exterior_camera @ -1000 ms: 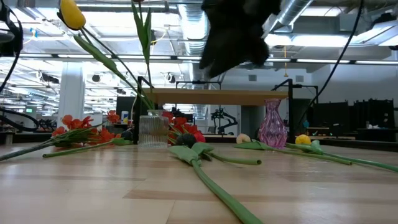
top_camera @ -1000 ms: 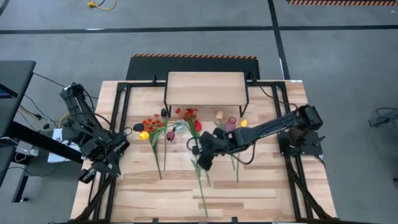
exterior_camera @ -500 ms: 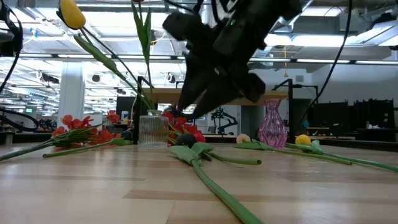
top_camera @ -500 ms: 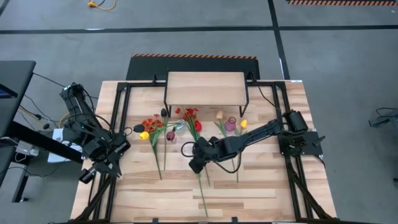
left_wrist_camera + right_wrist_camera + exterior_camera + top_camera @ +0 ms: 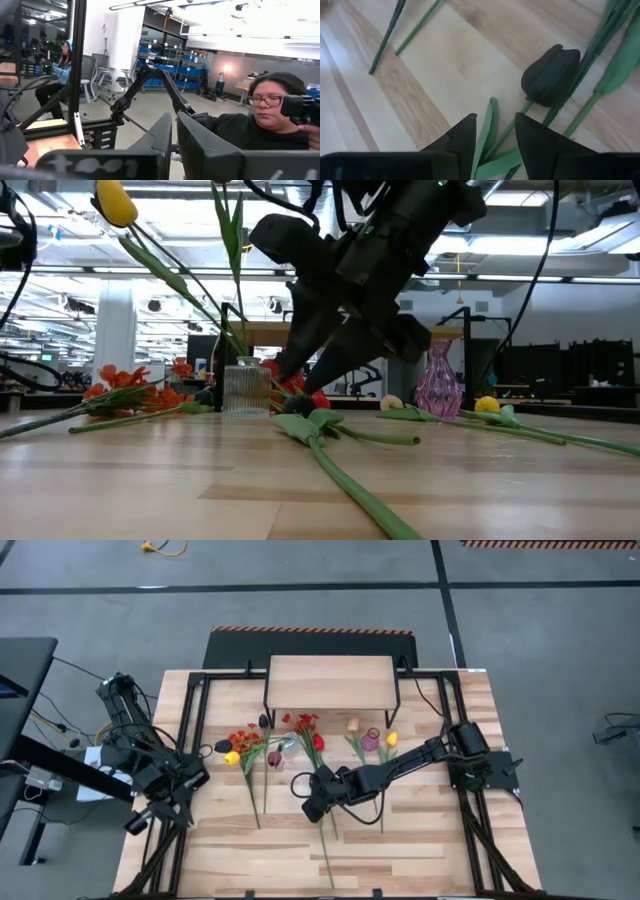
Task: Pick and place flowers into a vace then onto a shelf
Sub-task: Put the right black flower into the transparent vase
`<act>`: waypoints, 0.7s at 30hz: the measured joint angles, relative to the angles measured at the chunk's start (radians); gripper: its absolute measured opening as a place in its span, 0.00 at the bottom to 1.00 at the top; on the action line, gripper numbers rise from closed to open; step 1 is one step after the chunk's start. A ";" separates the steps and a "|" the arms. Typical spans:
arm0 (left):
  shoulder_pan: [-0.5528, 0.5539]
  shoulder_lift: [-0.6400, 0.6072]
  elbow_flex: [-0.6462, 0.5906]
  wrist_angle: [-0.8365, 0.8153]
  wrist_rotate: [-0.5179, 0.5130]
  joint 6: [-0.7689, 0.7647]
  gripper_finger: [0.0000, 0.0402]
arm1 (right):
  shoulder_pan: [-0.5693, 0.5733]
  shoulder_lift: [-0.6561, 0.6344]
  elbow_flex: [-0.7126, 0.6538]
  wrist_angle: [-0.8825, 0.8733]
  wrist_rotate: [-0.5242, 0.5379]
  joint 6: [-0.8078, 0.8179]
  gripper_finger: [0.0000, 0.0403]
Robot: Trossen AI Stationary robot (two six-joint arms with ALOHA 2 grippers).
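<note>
Right gripper (image 5: 494,135) (parted) over dark tulip (image 5: 551,76) stem

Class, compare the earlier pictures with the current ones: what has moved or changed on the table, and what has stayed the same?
The right gripper has stayed over mid-table and come down low. It now stands open astride the stem of the black tulip lying on the table, not yet gripping it. The left gripper stayed shut at the table's left edge. The other flowers, both vases and the shelf have not shifted.
</note>
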 joint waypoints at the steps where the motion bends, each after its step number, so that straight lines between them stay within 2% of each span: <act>1: 0.000 0.000 0.000 0.000 0.000 0.000 0.04 | 0.000 0.000 0.000 -0.005 -0.003 -0.001 0.31; 12: 0.000 0.000 0.000 0.000 -0.001 0.000 0.04 | -0.009 0.000 0.000 -0.037 0.000 -0.019 0.30; 21: 0.000 0.000 0.000 0.006 -0.004 0.000 0.04 | -0.015 0.073 0.001 -0.014 -0.009 -0.018 0.30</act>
